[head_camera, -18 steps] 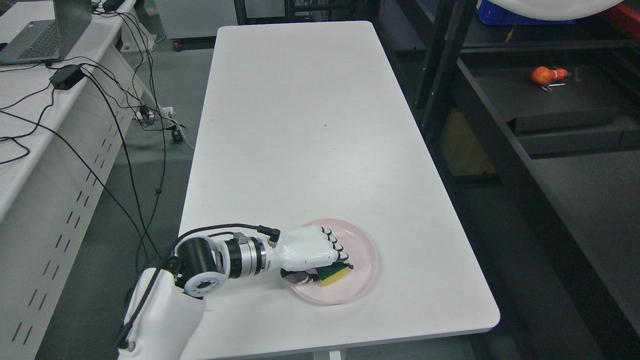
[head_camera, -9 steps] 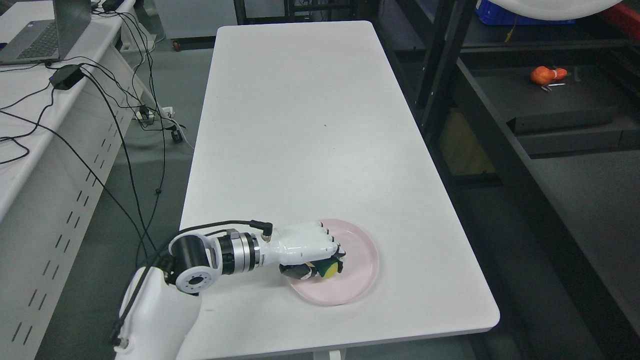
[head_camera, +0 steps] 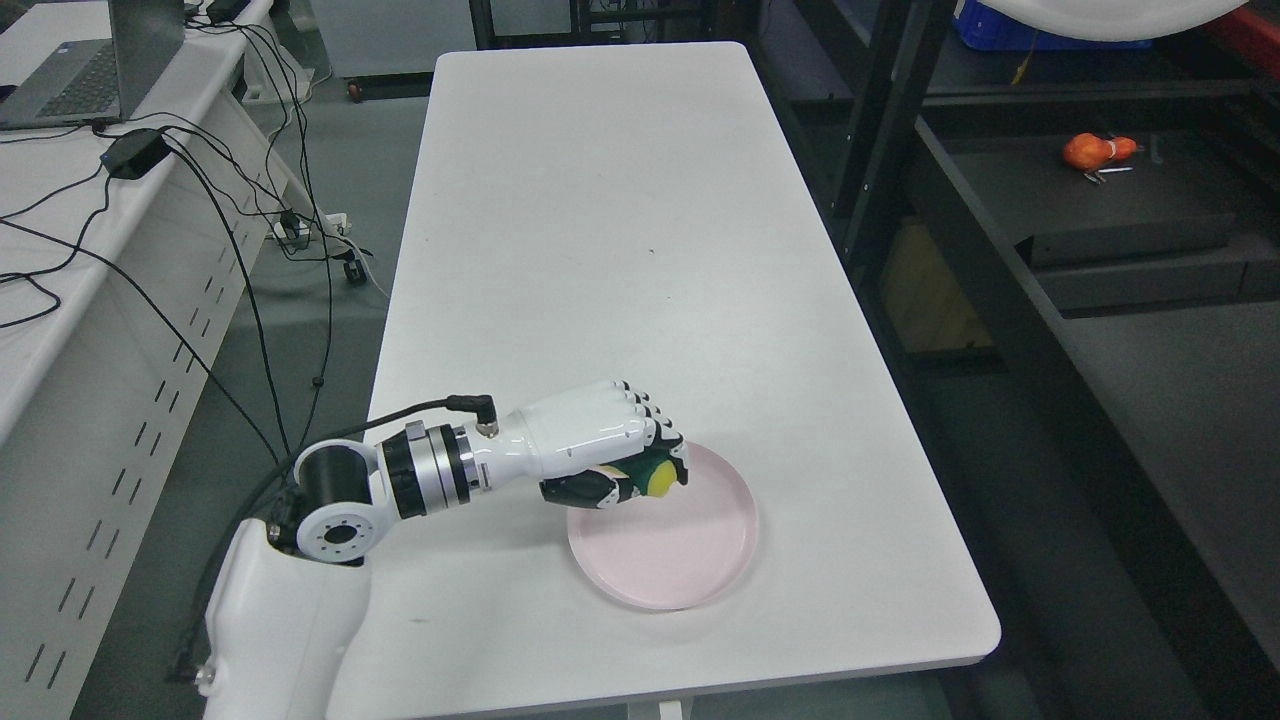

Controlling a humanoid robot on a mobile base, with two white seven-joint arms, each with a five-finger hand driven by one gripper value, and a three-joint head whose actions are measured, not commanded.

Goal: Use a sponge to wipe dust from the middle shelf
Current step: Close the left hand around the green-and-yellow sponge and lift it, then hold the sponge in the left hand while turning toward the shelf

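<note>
— See that? The left hand [head_camera: 610, 450] is up off the pink plate [head_camera: 690, 560] now. A second ago it was down flat in the dish, fingers just coming round the sponge [head_camera: 650, 477].

— And it has the sponge with it?

— Yes — the fingers are clenched round it, and only a bit of yellow and green pokes out at the knuckle end. The plate underneath is bare. The sponge hangs in the fist above the plate, clear of the tabletop [head_camera: 600, 250].

— So the pick-up is done, by the look of it.

— I'd say so. The squeeze happened first, then the lift; the plate itself hasn't budged. What's left is the real work: the dark shelf unit [head_camera: 1100, 200] stands off to the right of the table, well apart from the hand, so the arm has a long carry across before any wiping starts.

— And the other arm?

— Nowhere in sight. One worry — the sponge is crushed small in that grip, so little of its face may be free to rub the shelf.
</note>
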